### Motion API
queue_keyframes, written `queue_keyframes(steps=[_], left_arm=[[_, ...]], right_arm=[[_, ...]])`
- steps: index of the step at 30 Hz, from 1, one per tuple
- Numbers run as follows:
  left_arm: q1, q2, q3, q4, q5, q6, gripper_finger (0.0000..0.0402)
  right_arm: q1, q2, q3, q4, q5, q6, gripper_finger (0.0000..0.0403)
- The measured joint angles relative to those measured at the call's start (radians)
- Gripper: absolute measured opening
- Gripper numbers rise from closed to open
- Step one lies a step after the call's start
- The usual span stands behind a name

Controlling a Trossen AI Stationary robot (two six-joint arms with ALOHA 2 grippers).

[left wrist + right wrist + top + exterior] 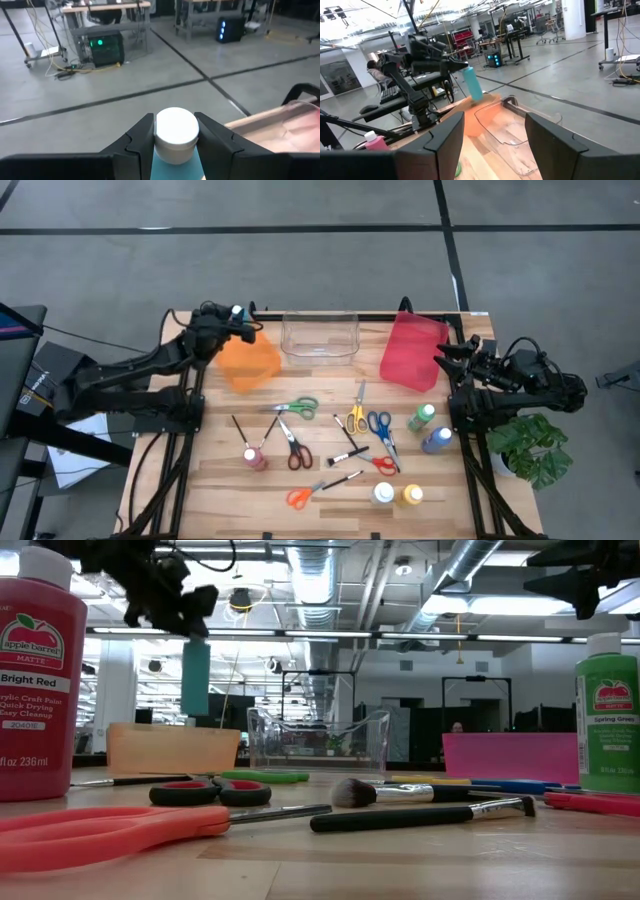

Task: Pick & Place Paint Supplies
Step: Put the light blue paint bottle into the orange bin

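My left gripper (172,145) pinches a teal paint bottle (195,677) by its white cap, hanging above the orange bin (250,363) at far left — not yet dropped. Right gripper (492,145) waits wide, empty. Scissors (295,408), brushes (420,815), other bottles lie loose on the table (200,480) — most work remains.

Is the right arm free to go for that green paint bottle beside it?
Probably yes. The right gripper is open and holds nothing, and the green paint bottle stands upright near that arm's base, its cap clear. The blue-purple bottle and blue scissors lie close by, but neither covers it.
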Motion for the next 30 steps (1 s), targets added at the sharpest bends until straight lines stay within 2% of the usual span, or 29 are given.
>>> queue_keyframes(steps=[5,12,16,22,30], left_arm=[[0.058,0.001,-0.137,0.2,0.042,0.049,0.0113],[0.116,0.073,-0.257,0.461,0.068,0.126,0.0113],[0.159,0.116,-0.278,0.477,0.064,0.131,0.0113],[0.239,0.186,-0.276,0.55,0.162,0.149,0.0113],[0.305,0.282,-0.275,0.577,0.201,0.145,0.0113]], right_arm=[[0.0,0.0,0.0,0.0,0.02,0.0,0.021],[0.0,0.0,0.0,0.001,0.033,0.008,0.021],[0.0,0.0,0.0,0.001,0.033,0.008,0.021],[0.0,0.0,0.0,0.001,0.048,0.009,0.021],[0.0,0.0,0.0,0.001,0.056,0.011,0.021]])
